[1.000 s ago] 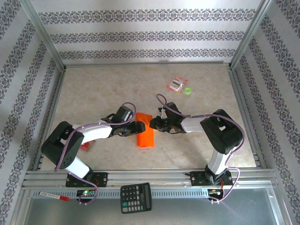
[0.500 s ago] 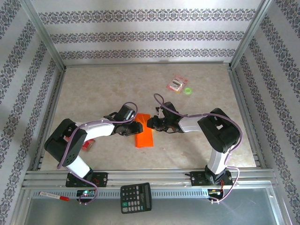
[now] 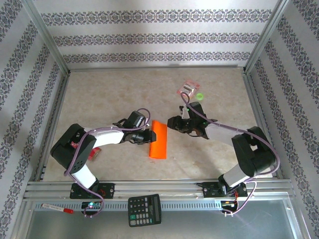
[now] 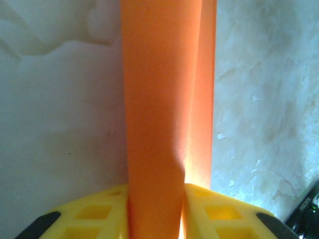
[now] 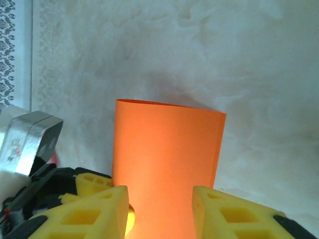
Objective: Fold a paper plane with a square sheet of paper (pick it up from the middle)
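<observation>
Pinching the sheet of paper at its left long edge, the left gripper has its jaws drawn in against both faces of the orange strip; in the left wrist view the yellow fingers flank the paper with no gap. The right gripper sits at the sheet's far right corner with its jaws parted. In the right wrist view its fingers stand apart with the paper running between them; I cannot tell whether they touch it. The sheet is folded into a narrow, slightly bulging strip on the table, between the two grippers.
</observation>
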Robot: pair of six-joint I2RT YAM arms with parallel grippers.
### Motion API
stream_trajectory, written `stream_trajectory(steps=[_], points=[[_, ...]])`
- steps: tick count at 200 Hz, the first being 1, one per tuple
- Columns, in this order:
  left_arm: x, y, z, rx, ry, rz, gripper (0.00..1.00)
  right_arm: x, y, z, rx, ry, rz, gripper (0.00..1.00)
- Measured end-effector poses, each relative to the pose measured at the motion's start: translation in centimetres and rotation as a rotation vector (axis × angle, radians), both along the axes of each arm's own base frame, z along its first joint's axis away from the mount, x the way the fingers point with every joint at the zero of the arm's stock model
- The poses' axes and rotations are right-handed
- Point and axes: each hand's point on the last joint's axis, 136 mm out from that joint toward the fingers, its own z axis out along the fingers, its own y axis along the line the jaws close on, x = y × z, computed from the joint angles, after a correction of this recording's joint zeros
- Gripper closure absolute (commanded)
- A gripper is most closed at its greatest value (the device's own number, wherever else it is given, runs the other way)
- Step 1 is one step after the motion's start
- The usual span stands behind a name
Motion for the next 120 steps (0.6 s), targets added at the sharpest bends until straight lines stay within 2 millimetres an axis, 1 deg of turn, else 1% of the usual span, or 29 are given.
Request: stream_trajectory(steps=[17, 36, 49, 76, 120], points=[[-0.2, -0.1, -0.2, -0.004, 0.012, -0.006, 0.72, -0.7, -0.6, 0.2, -0.030, -0.012, 0.014, 0.57], [-0.3, -0.1, -0.4, -0.006, 0.020, -0.010, 0.74, -1.4, -0.9, 0.0, -0.055, -0.008, 0.026, 0.55], [-0.3, -0.1, -0.4, -0.006, 0.022, -0.009, 0.73, -1.9, -0.8, -0.3, -0.066, -0.001, 0.039, 0.53], [-0.3, -0.1, -0.4, -0.005, 0.021, -0.008, 0.72, -2.9, -0.1, -0.7, -0.081, 0.017, 0.071, 0.52], [0.0, 0.2, -0.6, 0.010, 0.014, 0.008, 0.70, -3.2, 0.0, -1.3, -0.091, 0.030, 0.076, 0.51]])
